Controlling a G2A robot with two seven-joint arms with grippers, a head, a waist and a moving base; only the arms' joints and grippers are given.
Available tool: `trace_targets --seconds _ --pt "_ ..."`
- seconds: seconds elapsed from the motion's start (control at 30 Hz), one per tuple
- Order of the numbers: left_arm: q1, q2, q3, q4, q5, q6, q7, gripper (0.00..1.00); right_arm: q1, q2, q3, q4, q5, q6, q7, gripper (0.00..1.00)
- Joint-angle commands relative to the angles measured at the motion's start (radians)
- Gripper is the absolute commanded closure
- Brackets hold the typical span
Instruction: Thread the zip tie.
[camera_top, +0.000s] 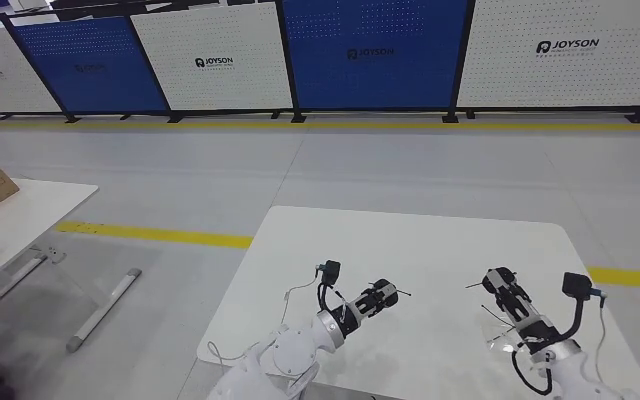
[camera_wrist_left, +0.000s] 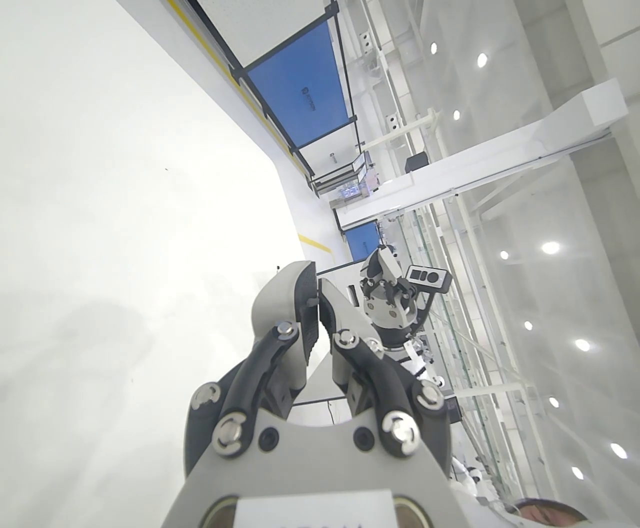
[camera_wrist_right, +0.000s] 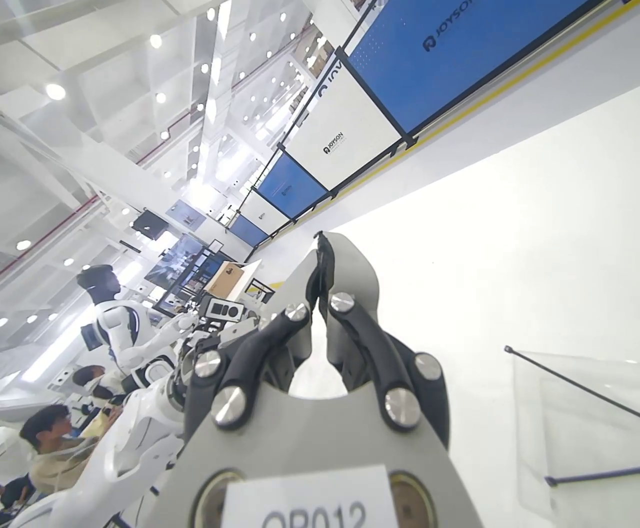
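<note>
**Step in hand.** The right end effector (camera_wrist_right: 320, 260) was closed on the zip tie (camera_wrist_right: 318, 234), whose thin black tip projected just past the pressed-together fingertips. The left end effector (camera_wrist_left: 317, 292) also had its fingers together, clamped on a small piece. In the top view a thin dark sliver projected from its tip, which was judged to be an end of the zip tie. Whether both held one tie could not be told. Both end effectors were held above the desk (camera_top: 420, 240), tips turned toward each other but well apart. The step was judged to be alignment before insertion, with threading not yet done.

**Next move.** The two tips would need to be brought together so that the free end lines up with the head's slot (a small target, so a slow approach is advised). The free end would then be pushed through.

**Spare parts.** A black tie (camera_wrist_right: 575, 384) and a blue tie (camera_wrist_right: 590, 479) lay on a clear sheet (camera_wrist_right: 565, 430) on the desk, beside the right arm.

**Markings.** The partition panels (camera_top: 215, 55) behind the desk carried a printed logo. A white label (camera_wrist_right: 310, 495) with dark characters sat on the right wrist. None of this print is transcribed here.
</note>
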Motion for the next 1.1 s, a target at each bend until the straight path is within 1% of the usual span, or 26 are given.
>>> trace_targets --seconds 0.0,0.03,0.13,0.2,0.23,0.27,0.43,0.5,0.53,0.63,0.7,0.73,0.8,1.07 --pt "0.000 0.000 0.001 -0.001 0.000 0.001 0.002 1.00 0.000 0.000 0.000 0.000 0.000 0.000 0.000 1.00" --pt "-0.002 0.000 0.000 -0.003 0.004 0.002 0.003 1.00 0.000 0.000 0.000 0.000 0.000 0.000 0.000 1.00" --pt "-0.005 0.003 -0.022 -0.005 0.015 -0.001 0.008 1.00 0.000 0.000 0.000 0.000 0.000 0.000 0.000 1.00" --pt "-0.001 0.010 -0.035 -0.009 0.050 0.016 -0.028 1.00 0.000 0.000 0.000 0.000 0.000 0.000 0.000 1.00" --pt "0.003 0.012 -0.042 -0.020 0.066 0.014 -0.021 1.00 0.000 0.000 0.000 0.000 0.000 0.000 0.000 1.00" --pt "0.011 0.013 -0.043 -0.026 0.066 0.008 -0.015 1.00 0.000 0.000 0.000 0.000 0.000 0.000 0.000 1.00" --pt "0.011 0.013 -0.043 -0.026 0.066 0.008 -0.015 1.00 0.003 -0.002 -0.006 0.005 0.004 -0.004 -0.002 1.00" --pt "0.011 0.013 -0.043 -0.026 0.066 0.008 -0.015 1.00 0.014 -0.006 -0.026 0.023 0.013 -0.023 -0.004 1.00" --pt "0.011 0.013 -0.043 -0.026 0.066 0.008 -0.015 1.00 0.025 -0.008 -0.047 0.041 0.029 -0.050 0.009 1.00" --pt "0.011 0.013 -0.043 -0.026 0.066 0.008 -0.015 1.00 0.059 -0.017 -0.090 0.094 0.076 -0.106 0.024 1.00" --pt "0.011 0.013 -0.043 -0.026 0.066 0.008 -0.015 1.00 0.080 -0.024 -0.120 0.120 0.105 -0.125 0.022 1.00" --pt "0.011 0.013 -0.043 -0.026 0.066 0.008 -0.015 1.00 0.091 -0.028 -0.140 0.131 0.118 -0.128 0.024 1.00" --pt "0.011 0.013 -0.043 -0.026 0.066 0.008 -0.015 1.00 0.126 -0.037 -0.188 0.154 0.090 -0.095 0.004 1.00" --pt "0.011 0.013 -0.043 -0.026 0.066 0.008 -0.015 1.00 0.126 -0.037 -0.188 0.154 0.090 -0.095 0.004 1.00"
